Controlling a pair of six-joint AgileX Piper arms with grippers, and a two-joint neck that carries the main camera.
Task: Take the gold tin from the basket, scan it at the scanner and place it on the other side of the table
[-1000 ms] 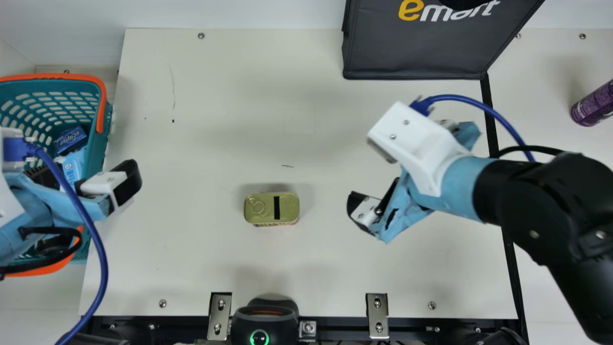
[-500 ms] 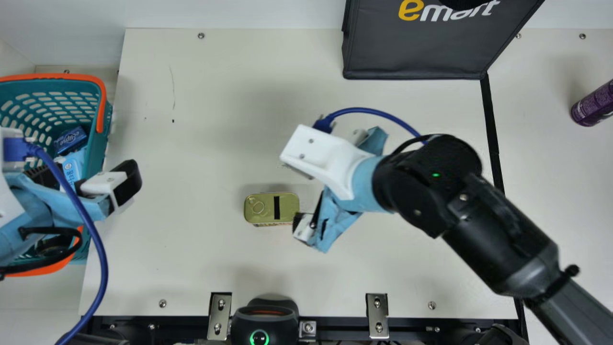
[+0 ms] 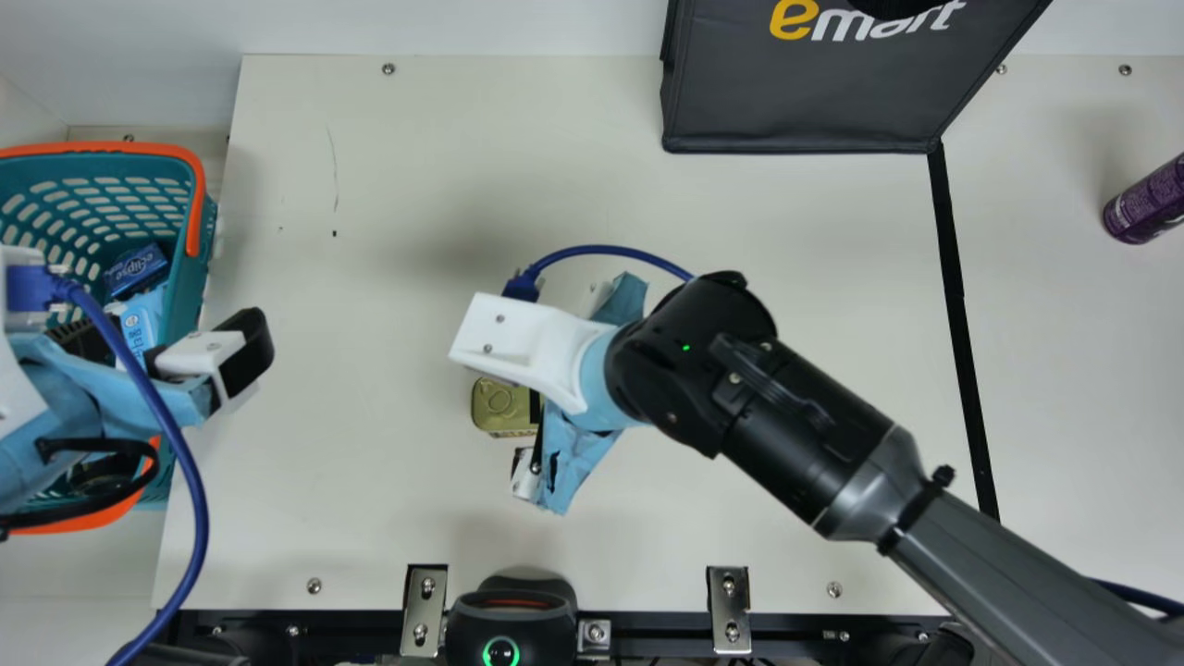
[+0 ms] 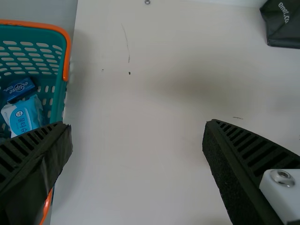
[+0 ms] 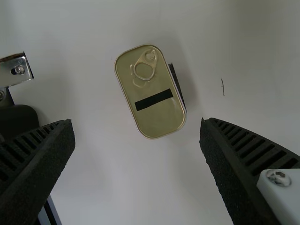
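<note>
The gold rectangular metal tin [image 3: 501,407] lies on the cream tabletop [image 3: 370,518], under the right gripper [image 3: 573,453], whose jaws stand wide apart. The left gripper [image 3: 168,344], jaws also parted, hangs over the teal plastic basket's [image 3: 190,287] edge.

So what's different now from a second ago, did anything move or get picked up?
My right gripper swung leftward in the main view and slightly toward its bottom edge, and is now over the tin. Nothing was grasped or let go. The tin, the left gripper and the basket stayed put.
</note>
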